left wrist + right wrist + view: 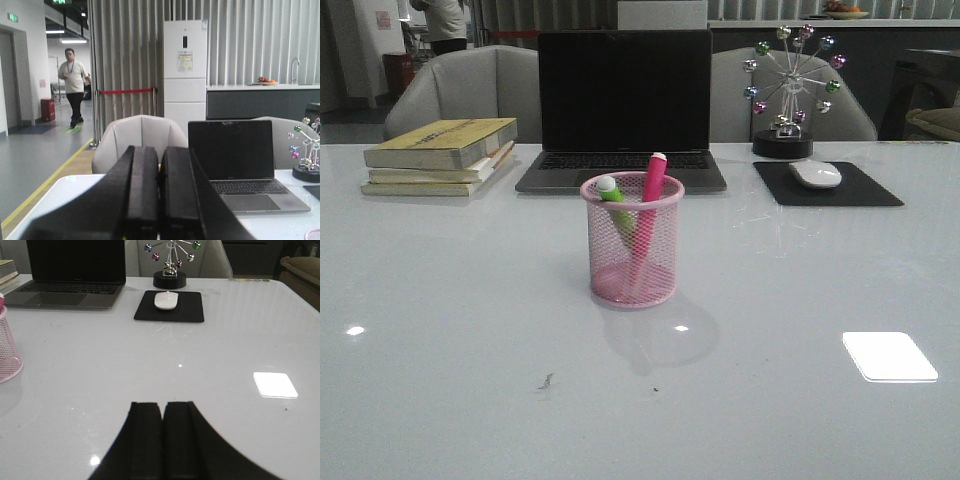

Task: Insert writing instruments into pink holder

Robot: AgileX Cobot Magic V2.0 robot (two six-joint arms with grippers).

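The pink holder stands upright in the middle of the white table. Inside it lean the bright pink marker and the lime green marker, both with whitish cap ends up above or at the rim. Neither arm shows in the front view. My left gripper is shut with nothing between its pads, raised and facing the chairs and laptop. My right gripper is shut and empty, low over bare table, with the holder off at the view's edge. A sliver of the holder's rim shows in the left wrist view.
A laptop stands open behind the holder. A stack of books lies at the back left. A mouse on a black pad and a ball ornament sit at the back right. Two grey chairs stand beyond the table.
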